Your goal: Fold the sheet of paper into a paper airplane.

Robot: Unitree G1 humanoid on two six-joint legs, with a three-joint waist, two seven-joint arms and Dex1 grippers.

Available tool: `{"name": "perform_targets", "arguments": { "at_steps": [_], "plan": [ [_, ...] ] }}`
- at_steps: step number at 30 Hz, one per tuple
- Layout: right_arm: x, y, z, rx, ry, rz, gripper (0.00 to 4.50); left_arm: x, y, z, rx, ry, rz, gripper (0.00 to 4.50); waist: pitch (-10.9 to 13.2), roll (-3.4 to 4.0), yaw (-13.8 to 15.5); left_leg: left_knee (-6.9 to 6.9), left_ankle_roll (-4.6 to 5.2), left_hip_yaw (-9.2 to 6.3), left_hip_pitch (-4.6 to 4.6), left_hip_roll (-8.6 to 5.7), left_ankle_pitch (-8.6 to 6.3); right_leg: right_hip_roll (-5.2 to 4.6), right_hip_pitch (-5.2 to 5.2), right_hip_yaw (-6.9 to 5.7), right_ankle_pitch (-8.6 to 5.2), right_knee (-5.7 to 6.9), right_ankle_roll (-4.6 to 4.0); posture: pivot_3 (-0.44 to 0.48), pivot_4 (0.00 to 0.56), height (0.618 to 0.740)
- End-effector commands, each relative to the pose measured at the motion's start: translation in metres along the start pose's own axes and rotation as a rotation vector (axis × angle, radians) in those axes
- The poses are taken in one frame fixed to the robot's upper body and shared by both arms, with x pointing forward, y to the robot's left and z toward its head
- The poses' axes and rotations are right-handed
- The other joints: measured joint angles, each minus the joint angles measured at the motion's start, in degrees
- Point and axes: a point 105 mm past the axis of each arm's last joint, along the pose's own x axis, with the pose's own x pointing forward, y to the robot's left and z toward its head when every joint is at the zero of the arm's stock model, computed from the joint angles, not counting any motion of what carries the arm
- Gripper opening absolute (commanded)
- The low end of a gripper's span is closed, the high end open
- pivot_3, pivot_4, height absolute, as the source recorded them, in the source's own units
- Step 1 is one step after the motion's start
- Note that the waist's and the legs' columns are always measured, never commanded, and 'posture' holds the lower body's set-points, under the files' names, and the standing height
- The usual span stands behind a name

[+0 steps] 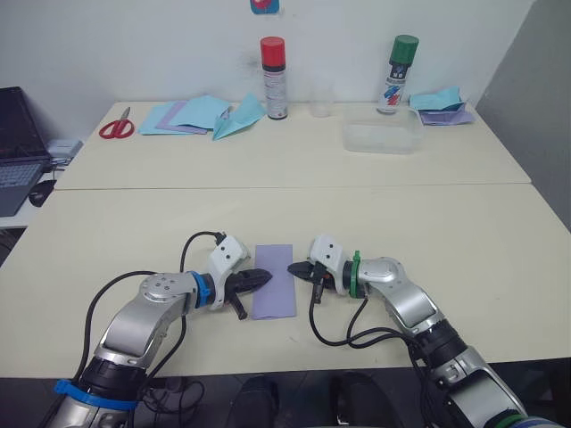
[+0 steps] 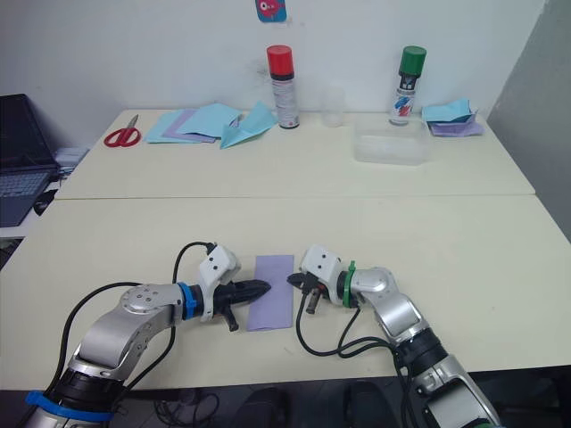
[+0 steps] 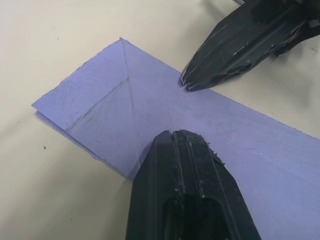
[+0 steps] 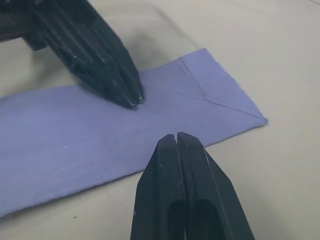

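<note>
Both grippers sit low on the table, tips pointing at each other across the paper. The left gripper (image 1: 259,278) has its fingers pressed together, holding nothing, its tip resting on the lavender sheet (image 1: 273,280) near the middle of its width. The right gripper (image 1: 296,267) is pinched shut and empty as well, its tip at the sheet's right edge, at about three o'clock from the left tip.

The sheet itself lies flat as a narrow strip, already doubled lengthwise by the look of it, running from twelve to six o'clock between the two tips. The wrist views show diagonal creases at one short end, which is still square.

My read: this is a pressing and creasing step. Doing it well means keeping one tip planted as an anchor while the other runs along the fold line, firm and slow, so the thin layers don't slide or buckle.

Further out, at twelve o'clock, stands a red-capped can (image 1: 274,78), and at about eleven lie scissors (image 1: 117,127), well apart from the work.
</note>
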Motion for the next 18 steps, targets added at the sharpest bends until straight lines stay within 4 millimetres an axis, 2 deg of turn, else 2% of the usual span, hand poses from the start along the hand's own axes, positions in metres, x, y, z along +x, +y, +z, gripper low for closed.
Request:
{"name": "perform_targets", "arguments": {
  "at_steps": [1, 3, 7, 18],
  "plan": [
    [-0.001, -0.029, 0.018, -0.033, -0.036, -0.105, 0.03, 0.006, -0.005, -0.014, -0.017, 0.04, -0.012, 0.0, 0.0, 0.0, 0.0, 0.0, 0.0, 0.01, 0.0, 0.0, 0.0, 0.0, -0.01, 0.01, 0.0, 0.0, 0.0, 0.0, 0.15, 0.74],
    [0.002, -0.038, 0.017, -0.046, -0.019, -0.132, 0.03, 0.008, -0.006, -0.016, -0.001, 0.051, -0.018, 0.0, 0.0, 0.0, 0.0, 0.0, 0.0, 0.01, 0.01, -0.01, 0.0, 0.0, -0.01, 0.0, 0.01, 0.02, -0.01, 0.0, 0.15, 0.74],
    [0.007, -0.04, 0.015, -0.043, -0.011, -0.12, 0.03, 0.008, -0.005, -0.017, 0.003, 0.052, -0.02, 0.0, 0.0, 0.0, 0.19, -0.02, 0.0, 0.0, -0.01, -0.01, 0.0, 0.0, 0.0, -0.02, 0.0, -0.02, -0.01, 0.0, 0.15, 0.74],
    [0.013, -0.032, 0.012, -0.032, -0.005, -0.076, 0.03, 0.01, -0.004, -0.021, 0.022, 0.077, -0.022, 0.0, 0.0, 0.01, 0.16, -0.01, 0.0, 0.0, -0.02, -0.11, 0.0, -0.04, -0.02, 0.01, 0.0, 0.02, -0.01, 0.0, 0.15, 0.74]
  ]
}}
